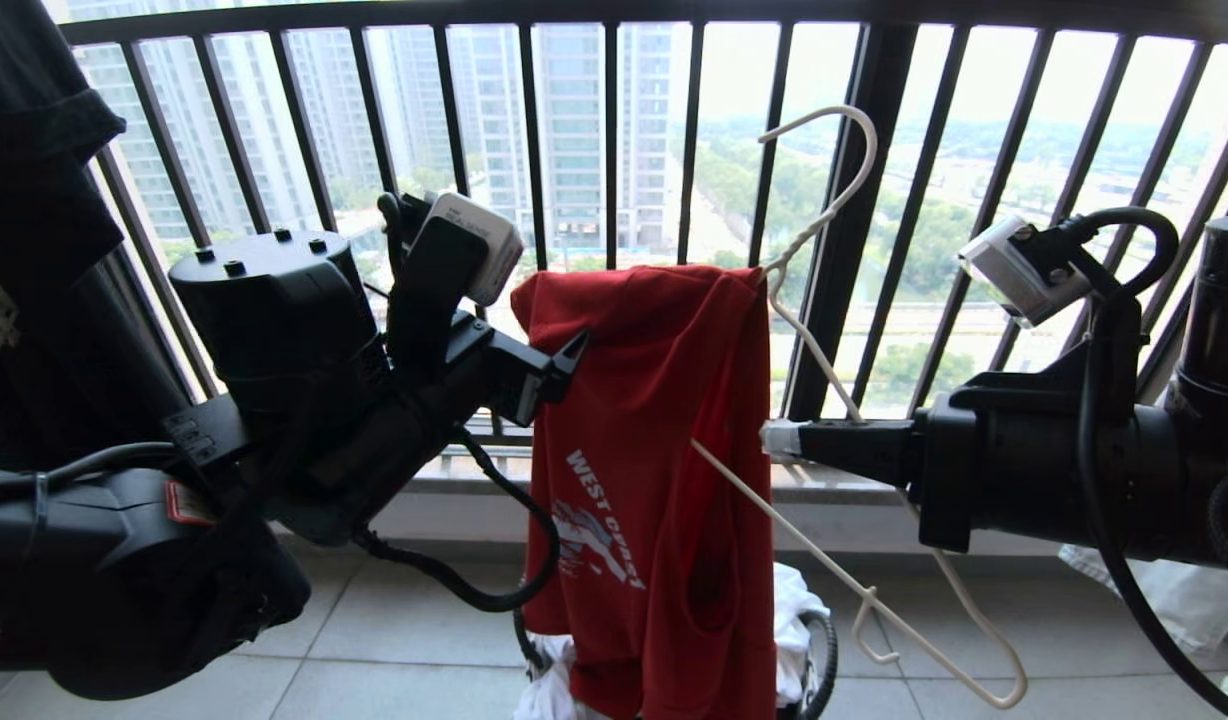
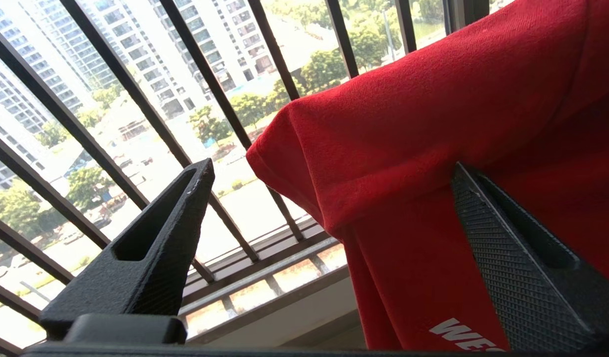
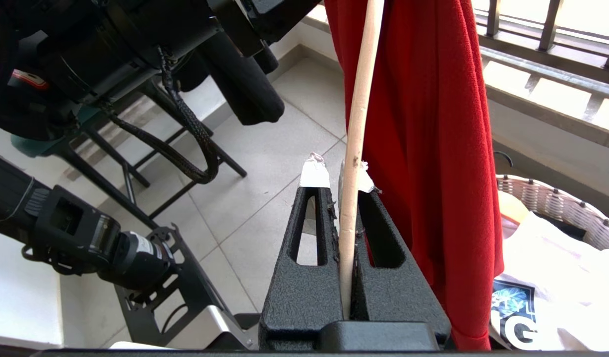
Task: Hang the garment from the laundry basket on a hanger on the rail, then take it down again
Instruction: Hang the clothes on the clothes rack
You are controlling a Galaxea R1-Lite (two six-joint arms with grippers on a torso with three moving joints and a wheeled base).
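Head view, from the left: a black shirt hangs at the edge, dark against the barred window railing. Next comes the left gripper, raised to the near top corner of the garment. Its jaws stand wide apart, released and holding nothing; in the left wrist view one finger is out in free air against the railing and the other lies across the red cloth just below the folded shoulder edge, though whether it actually touches I cannot tell. Judging from this, the left arm is placed there to tend the shoulder of the shirt while the other arm keeps the frame steady.

The garment, lettering outward, is draped over one arm of the hanger, whose bare lower bar slants out from behind the cloth toward the floor. The hook points up in open air, well clear of any support; the rail is not in view, so the hanging step looks not yet done. The hanger is tilted, probably so that the cloth can slide along its arm.

Below the hem sits the laundry basket, with a white printed T-shirt in it.

To the right, the right gripper is clenched on the hanger's wire; the right wrist view shows the thin rod pinched between the two closed fingers, with the red cloth hanging just beside them.
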